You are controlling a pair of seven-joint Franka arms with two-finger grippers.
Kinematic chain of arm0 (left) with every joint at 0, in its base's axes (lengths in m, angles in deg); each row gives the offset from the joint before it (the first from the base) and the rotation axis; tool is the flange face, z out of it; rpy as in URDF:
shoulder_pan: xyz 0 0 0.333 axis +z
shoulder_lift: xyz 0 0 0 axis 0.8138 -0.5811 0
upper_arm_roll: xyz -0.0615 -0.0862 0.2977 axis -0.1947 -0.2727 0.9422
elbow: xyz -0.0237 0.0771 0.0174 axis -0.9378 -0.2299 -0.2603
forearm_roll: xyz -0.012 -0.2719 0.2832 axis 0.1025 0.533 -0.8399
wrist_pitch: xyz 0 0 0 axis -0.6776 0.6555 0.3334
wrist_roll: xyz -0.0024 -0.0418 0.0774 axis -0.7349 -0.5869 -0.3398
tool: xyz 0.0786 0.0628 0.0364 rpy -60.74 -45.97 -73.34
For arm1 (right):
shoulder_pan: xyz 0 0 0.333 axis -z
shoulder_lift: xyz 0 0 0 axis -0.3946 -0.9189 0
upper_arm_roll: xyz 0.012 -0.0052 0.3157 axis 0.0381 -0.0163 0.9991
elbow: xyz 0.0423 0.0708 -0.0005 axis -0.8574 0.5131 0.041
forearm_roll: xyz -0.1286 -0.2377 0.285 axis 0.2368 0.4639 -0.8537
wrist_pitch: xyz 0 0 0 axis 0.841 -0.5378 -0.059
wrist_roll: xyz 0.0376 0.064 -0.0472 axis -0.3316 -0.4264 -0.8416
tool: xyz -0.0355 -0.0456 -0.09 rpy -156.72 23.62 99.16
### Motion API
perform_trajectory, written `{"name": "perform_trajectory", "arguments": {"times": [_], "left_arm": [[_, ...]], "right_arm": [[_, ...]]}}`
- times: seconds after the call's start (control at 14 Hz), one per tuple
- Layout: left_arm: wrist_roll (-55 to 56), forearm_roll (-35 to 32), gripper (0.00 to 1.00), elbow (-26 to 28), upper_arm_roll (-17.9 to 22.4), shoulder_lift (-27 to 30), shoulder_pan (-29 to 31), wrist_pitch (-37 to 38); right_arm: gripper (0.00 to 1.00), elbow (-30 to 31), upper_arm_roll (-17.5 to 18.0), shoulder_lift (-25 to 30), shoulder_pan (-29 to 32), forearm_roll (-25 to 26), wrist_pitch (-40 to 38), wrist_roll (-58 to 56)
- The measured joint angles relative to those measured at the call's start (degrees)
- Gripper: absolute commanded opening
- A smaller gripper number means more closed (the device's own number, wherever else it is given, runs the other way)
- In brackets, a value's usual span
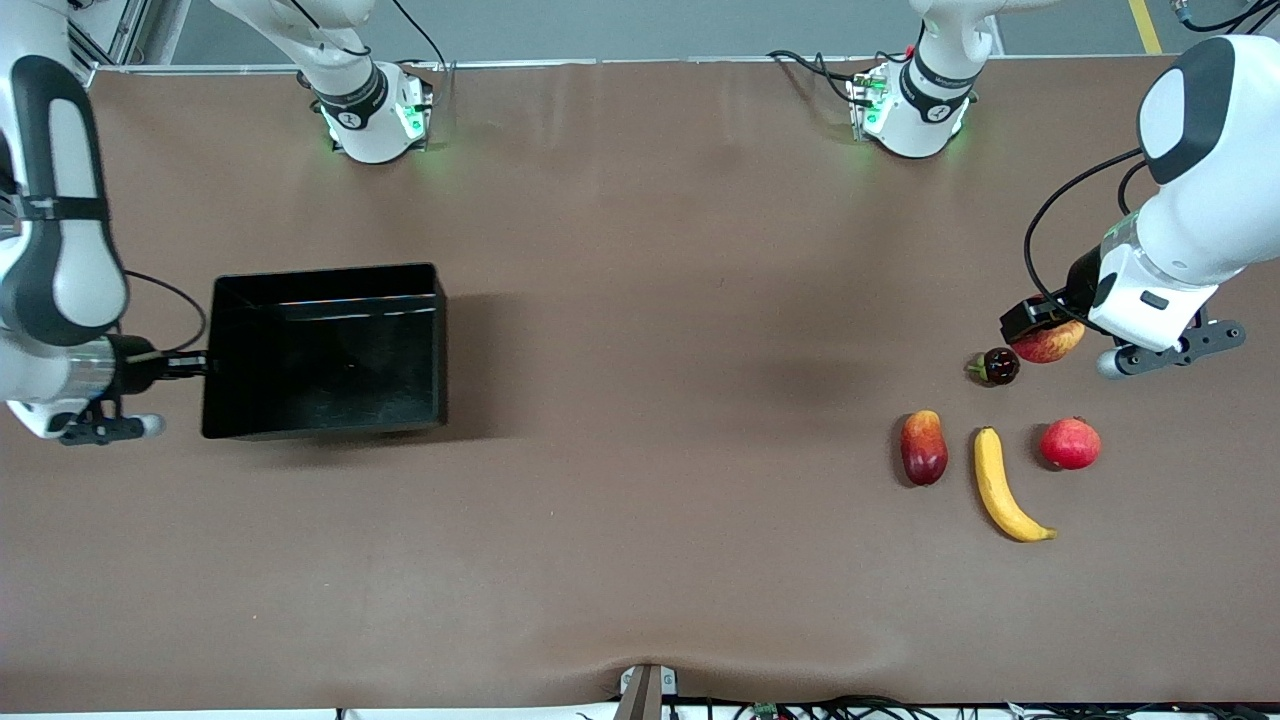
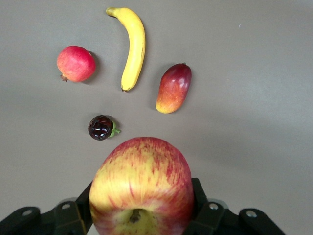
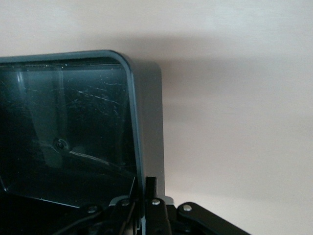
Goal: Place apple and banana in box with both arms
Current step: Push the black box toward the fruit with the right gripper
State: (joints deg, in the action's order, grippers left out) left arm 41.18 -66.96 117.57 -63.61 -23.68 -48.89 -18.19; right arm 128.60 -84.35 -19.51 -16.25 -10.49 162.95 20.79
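My left gripper [image 1: 1045, 335] is shut on the apple [image 1: 1050, 343], red with yellow streaks, and holds it high above the table at the left arm's end; the left wrist view shows the apple [image 2: 143, 188] between the jaws. The yellow banana [image 1: 1005, 484] lies on the table nearer the front camera, also in the left wrist view [image 2: 133, 45]. The black box [image 1: 325, 350] stands at the right arm's end. My right gripper [image 1: 200, 362] is shut on the box's end wall [image 3: 146, 147], one finger inside and one outside.
A dark round fruit with a green stem [image 1: 996, 367] lies beside the apple. An elongated red-and-yellow fruit [image 1: 923, 447] and a pinkish-red round fruit [image 1: 1070, 443] flank the banana. The box holds nothing that I can see.
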Motion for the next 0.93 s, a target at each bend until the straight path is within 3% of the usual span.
{"name": "perform_trajectory", "arguments": {"times": [0.5, 0.93], "left_arm": [[-0.2, 0.0, 0.0, -0.1, 0.0, 0.0, 0.0, 0.0], [-0.2, 0.0, 0.0, -0.1, 0.0, 0.0, 0.0, 0.1]], "right_arm": [[0.0, 0.3, 0.2, 0.4, -11.6, -7.8, -1.2, 14.7], [0.0, 0.9, 0.3, 0.4, -21.5, -10.7, 4.5, 20.6]]}}
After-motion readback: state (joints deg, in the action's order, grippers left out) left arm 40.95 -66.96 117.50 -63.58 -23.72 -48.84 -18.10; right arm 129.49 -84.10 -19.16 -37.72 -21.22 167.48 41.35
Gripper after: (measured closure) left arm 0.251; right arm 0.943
